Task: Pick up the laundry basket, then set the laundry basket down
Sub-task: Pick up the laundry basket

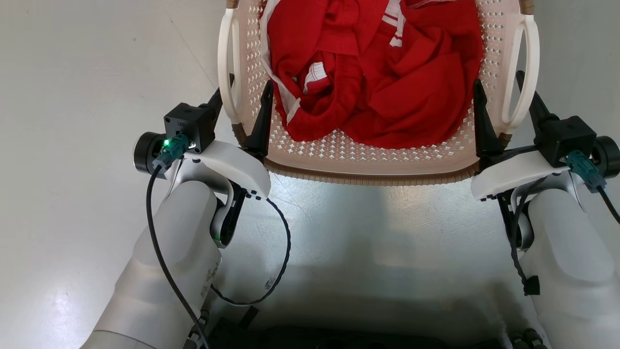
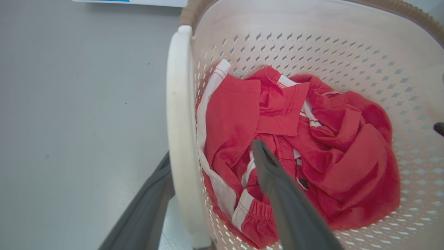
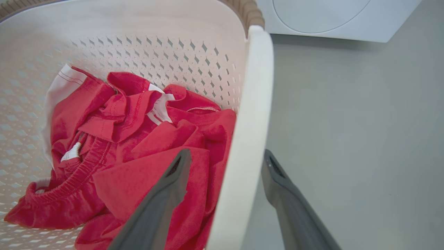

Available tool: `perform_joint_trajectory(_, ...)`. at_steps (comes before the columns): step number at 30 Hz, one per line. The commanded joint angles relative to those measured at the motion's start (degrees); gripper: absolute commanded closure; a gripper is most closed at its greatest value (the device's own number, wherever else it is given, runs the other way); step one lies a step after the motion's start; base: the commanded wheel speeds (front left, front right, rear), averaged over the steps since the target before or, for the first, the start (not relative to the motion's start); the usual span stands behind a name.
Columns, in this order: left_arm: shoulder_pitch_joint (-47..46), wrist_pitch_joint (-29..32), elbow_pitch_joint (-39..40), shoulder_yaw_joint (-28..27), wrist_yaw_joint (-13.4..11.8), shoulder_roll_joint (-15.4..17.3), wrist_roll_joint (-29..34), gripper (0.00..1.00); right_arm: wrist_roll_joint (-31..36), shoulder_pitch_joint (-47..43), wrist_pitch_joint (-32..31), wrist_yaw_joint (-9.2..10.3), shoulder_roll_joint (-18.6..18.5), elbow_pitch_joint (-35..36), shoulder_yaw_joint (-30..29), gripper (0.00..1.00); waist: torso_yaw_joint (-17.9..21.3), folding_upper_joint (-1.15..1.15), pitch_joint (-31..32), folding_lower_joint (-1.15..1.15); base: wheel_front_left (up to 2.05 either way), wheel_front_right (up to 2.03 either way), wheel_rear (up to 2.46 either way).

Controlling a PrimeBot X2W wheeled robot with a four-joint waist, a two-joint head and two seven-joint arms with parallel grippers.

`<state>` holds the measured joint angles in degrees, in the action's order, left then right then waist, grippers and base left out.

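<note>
Sitting on grey floor (image 1: pixel 72 145), washer (image 3: pixel 329 17) near far side: laundry basket (image 1: pixel 339 150), dead ahead between both arms. Stiff perforated plastic, likely light; smooth, so possibly slippery. Loaded with soft red clothes (image 1: pixel 387 87): little weight, may shift. Left gripper (image 1: pixel 248 85) wide open, straddling wall at left handle (image 1: pixel 224 63). Right gripper (image 1: pixel 499 80) wide open, same at right handle (image 1: pixel 530 63). Best hold: clamp both sides at handles, lift level.

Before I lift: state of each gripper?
Left gripper: open around the laundry basket wall, holding nothing.
Right gripper: open around its opposite wall, holding nothing.
</note>
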<state>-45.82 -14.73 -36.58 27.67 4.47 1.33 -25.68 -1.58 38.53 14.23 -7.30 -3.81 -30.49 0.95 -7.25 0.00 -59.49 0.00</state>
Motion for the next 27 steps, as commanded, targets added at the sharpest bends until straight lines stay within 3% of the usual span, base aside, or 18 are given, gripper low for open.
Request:
perform_joint_trajectory(1,0.8,-0.3,0.2,-1.1,-0.3,1.5,-0.1,0.0,-0.6,-2.8,0.8,-0.19,0.9,0.4,1.4,0.0,0.0,0.0,0.0,0.0,0.0,0.0,0.0)
perform_joint_trajectory(11,0.5,-0.3,-0.4,-0.9,-0.1,1.5,-0.1,0.0,-2.1,-3.0,0.8,-0.19,0.9,-0.8,2.1,0.0,-0.1,0.0,-0.3,0.0,0.0,0.0,0.0)
perform_joint_trajectory(12,0.5,-0.3,-0.5,-0.7,0.0,1.5,0.0,0.04,-2.4,-3.0,0.8,-0.19,0.9,-1.3,2.0,0.0,-0.1,0.0,-0.3,0.0,0.0,0.0,0.0)
perform_joint_trajectory(13,0.5,-0.3,-0.6,-0.4,0.1,1.5,-0.1,0.15,-3.0,-3.0,0.8,-0.19,0.9,-1.7,1.8,0.0,-0.1,0.0,-0.4,0.0,0.0,0.0,0.0)
perform_joint_trajectory(14,0.4,-0.3,-0.6,-0.2,0.3,1.5,-0.2,0.52,-3.9,-2.9,0.8,-0.19,0.9,-2.2,1.6,0.14,-0.1,0.0,-0.5,0.0,0.0,0.0,0.0)
perform_joint_trajectory(15,0.4,-0.3,-0.5,0.1,0.5,1.5,-0.1,0.88,-4.6,-2.9,0.8,-0.19,0.9,-2.7,1.4,0.57,-0.1,0.0,-0.5,0.0,0.0,0.0,0.0)
perform_joint_trajectory(16,0.3,-0.3,-0.6,0.5,0.8,1.5,-0.1,1.0,-5.2,-2.9,0.8,-0.19,0.9,-3.3,1.6,0.85,-0.2,0.0,-0.6,0.0,0.0,0.0,0.0)
perform_joint_trajectory(17,0.3,-0.3,-0.5,0.7,0.9,1.5,-0.2,1.0,-6.0,-2.9,0.8,-0.19,0.9,-3.8,2.1,1.0,-0.2,0.0,-0.7,0.0,0.0,0.0,0.0)
perform_joint_trajectory(27,-0.2,-0.3,-2.0,2.8,1.4,1.5,-2.0,1.0,-9.7,-2.6,0.8,-0.19,0.9,-6.2,5.3,1.0,-0.2,0.0,-0.2,0.0,0.0,0.0,0.0)
